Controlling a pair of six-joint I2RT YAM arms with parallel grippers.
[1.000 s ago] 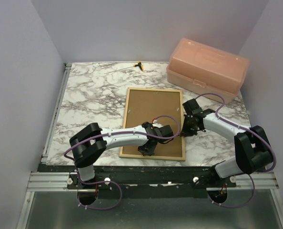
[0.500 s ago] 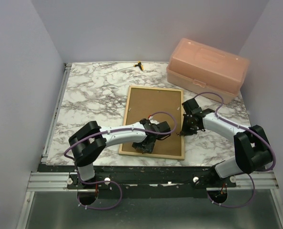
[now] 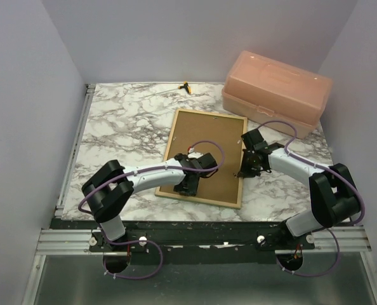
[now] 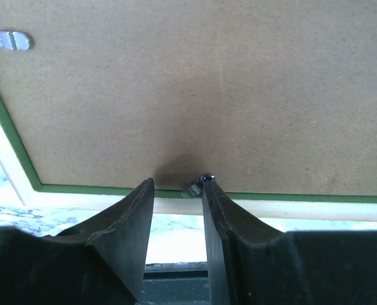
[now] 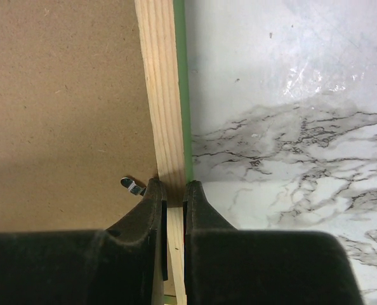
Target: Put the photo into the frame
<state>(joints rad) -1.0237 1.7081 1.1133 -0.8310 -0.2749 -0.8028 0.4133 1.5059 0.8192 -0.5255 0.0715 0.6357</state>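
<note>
Item: the frame (image 5: 161, 89), bare-wood back up, green edge showing, lying askew at the middle of the table (image 3: 122, 127). A brown backing panel (image 3: 207, 136) fills it, with a metal tab (image 4: 9, 39) on the panel.
Right gripper (image 5: 174, 184): pinching the frame's right rail.
Left gripper (image 4: 177, 185): fingers spread over the near rail.
Surface: white marble pattern, grey veins.
Far right: pink plastic box (image 3: 276, 92).
Walls (image 3: 176, 38): pale lilac.

Your left end effector (image 4: 176, 185) points down with fingers apart; your right end effector (image 5: 174, 187) pinches the frame (image 5: 160, 95) rail between its fingers.
</note>
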